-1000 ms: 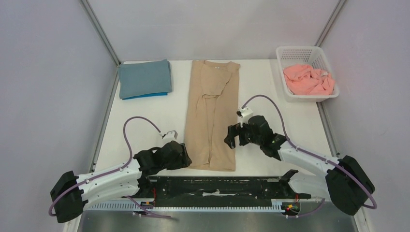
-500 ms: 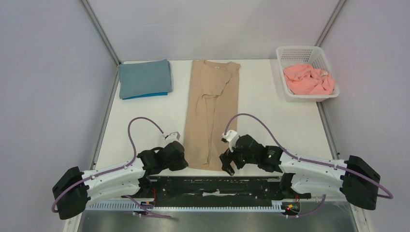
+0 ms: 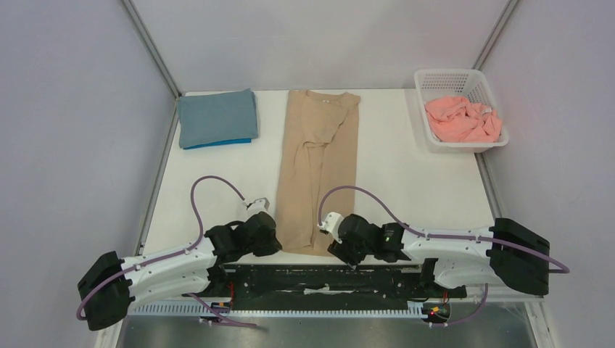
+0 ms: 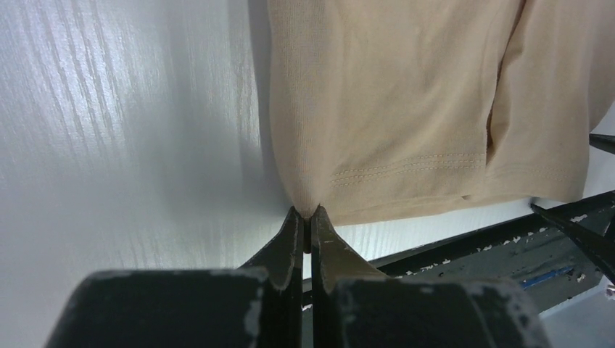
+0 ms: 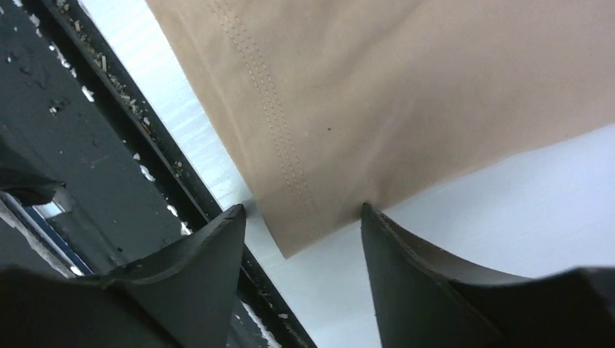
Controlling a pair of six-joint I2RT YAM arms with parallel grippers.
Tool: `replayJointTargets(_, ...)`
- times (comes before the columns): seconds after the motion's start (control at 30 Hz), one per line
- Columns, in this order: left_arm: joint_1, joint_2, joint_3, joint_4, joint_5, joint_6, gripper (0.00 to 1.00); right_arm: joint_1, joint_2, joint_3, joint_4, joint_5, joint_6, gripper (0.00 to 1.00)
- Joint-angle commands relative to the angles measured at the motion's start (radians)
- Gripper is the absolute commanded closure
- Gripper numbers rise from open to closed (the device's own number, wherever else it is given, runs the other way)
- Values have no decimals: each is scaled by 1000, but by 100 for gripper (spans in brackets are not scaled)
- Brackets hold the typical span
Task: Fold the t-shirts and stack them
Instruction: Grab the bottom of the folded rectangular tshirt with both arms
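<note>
Pinched shut just now with the left gripper (image 4: 307,217), open a second ago, on the near left hem corner of the long tan cotton t-shirt (image 3: 319,159). Spread flat and lengthwise down the middle of the white table (image 3: 406,174), collar at the far end, hem just beside the black rail (image 3: 326,279) at the near edge. Swung down meanwhile, from beside the shirt's middle to its near right hem corner, with the right gripper (image 5: 301,209): jaws apart on either side of that corner, narrowing from full spread, nothing clasped yet. Probably marks the start of the hem-to-collar fold, once the second corner is taken; worth catching both layers in each pinch. No shift over the last second in the folded slate-blue t-shirt (image 3: 217,114) lying on the folded bright blue t-shirt (image 3: 230,141) at the far left. None either in the crumpled salmon-pink t-shirt (image 3: 463,118) inside the white slatted plastic basket (image 3: 450,72) at the far right. So, by the look of it, two stacked, one in hand, one waiting. No brand, print or legible writing anywhere; only a small pale neck label (image 3: 324,100) at the tan collar, too small to read.
</note>
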Motion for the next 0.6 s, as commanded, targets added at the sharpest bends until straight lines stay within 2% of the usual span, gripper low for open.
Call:
replayJointTargets(0.0,-4,11,9,-7,-17,2,98,6,29,-2,30,60,-5,45)
replayJointTargets(0.07,-3,5,11,-24,-13,2,98,5,27,-8,33,43,3,61)
replayJointTargets(0.1,-4,-3,9,-39,-14,1,98,6,20,-13,36,33,8,77)
replayJointTargets(0.13,-4,-10,6,-53,-8,0,98,6,10,-19,35,18,16,88)
replayJointTargets(0.2,-4,-42,-9,-76,21,0,98,10,-25,-37,36,-7,45,100)
replayJointTargets(0.4,-5,-208,-78,-54,205,-11,98,111,-114,-89,-22,-47,155,100)
replayJointTargets(0.57,-6,-324,-92,-10,220,-26,98,140,-162,-75,-21,28,204,100)
